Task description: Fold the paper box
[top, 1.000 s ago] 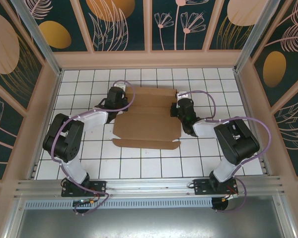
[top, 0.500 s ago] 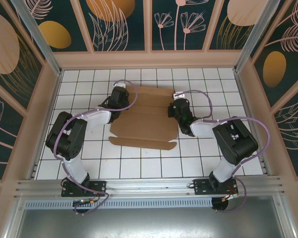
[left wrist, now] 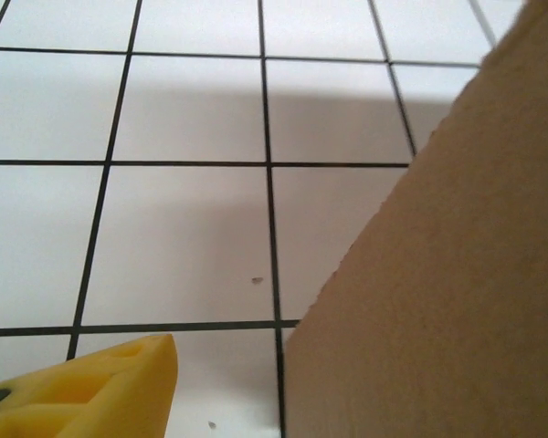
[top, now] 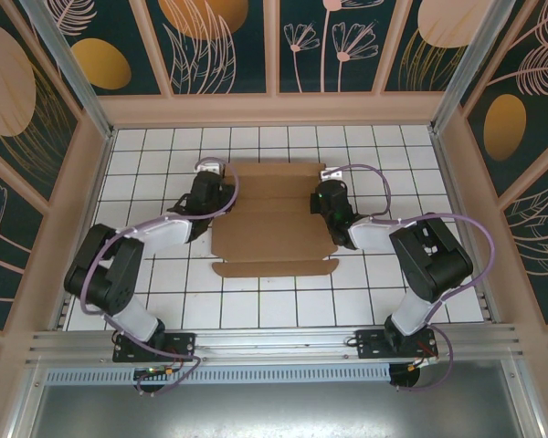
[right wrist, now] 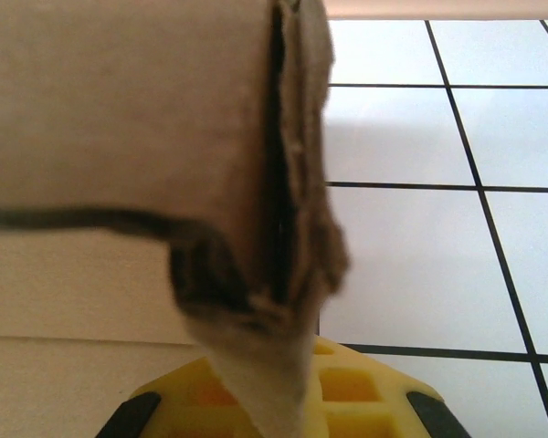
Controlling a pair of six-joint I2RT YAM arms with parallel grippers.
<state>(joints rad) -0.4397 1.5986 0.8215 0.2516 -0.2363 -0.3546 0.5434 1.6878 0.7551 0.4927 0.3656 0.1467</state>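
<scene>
top external view has the paper box [top: 272,228] lying near the middle of the tiled tabletop [top: 256,310], between the two arms, and it reads as mostly a flat sheet: the main panel is down, a narrow front flap with rounded tabs lies along its near edge, and only the wall at the far edge stands up. so i judge the task barely begun, with side walls, front wall and lid all left to form.

the left gripper [top: 215,199] sits at the sheet's left edge. in the left wrist view its one visible finger [left wrist: 91,388] stands apart from the cardboard [left wrist: 438,274], bare tile between, so the fingers look parted and holding nothing. the right gripper [top: 324,203] is clamped on the right edge, where a doubled flap [right wrist: 146,119] sits pinched above its fingers [right wrist: 347,392].

bare tiles lie in front of the sheet and to both sides; the back wall is nearer, so there is less room there.
</scene>
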